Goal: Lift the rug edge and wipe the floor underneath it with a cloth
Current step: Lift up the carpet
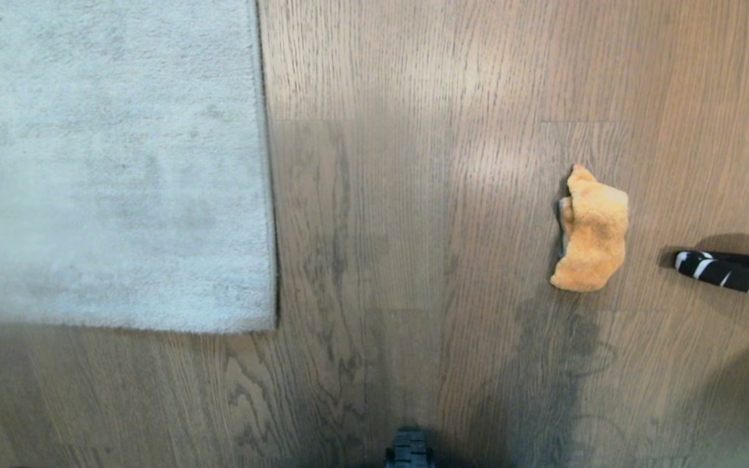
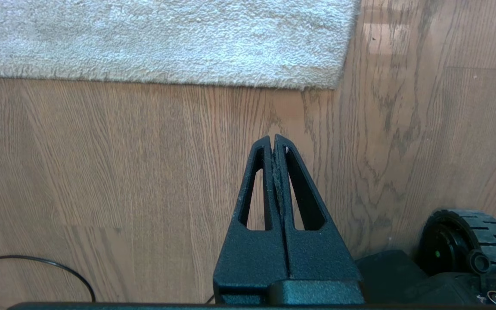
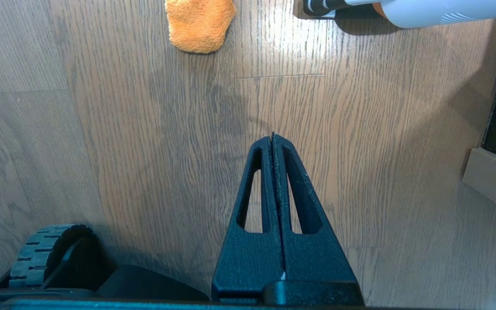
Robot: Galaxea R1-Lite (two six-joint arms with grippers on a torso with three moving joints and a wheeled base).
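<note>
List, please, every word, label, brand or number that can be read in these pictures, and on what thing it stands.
None can be read.
The white object with a black-and-white striped end: stripes only, no letters.
The cloth, rug and floor: no writing.

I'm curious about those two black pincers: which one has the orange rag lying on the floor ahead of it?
The right gripper: the crumpled orange cloth lies on the floor beyond its shut tips. The left gripper, also shut, faces the grey rug corner instead.
</note>
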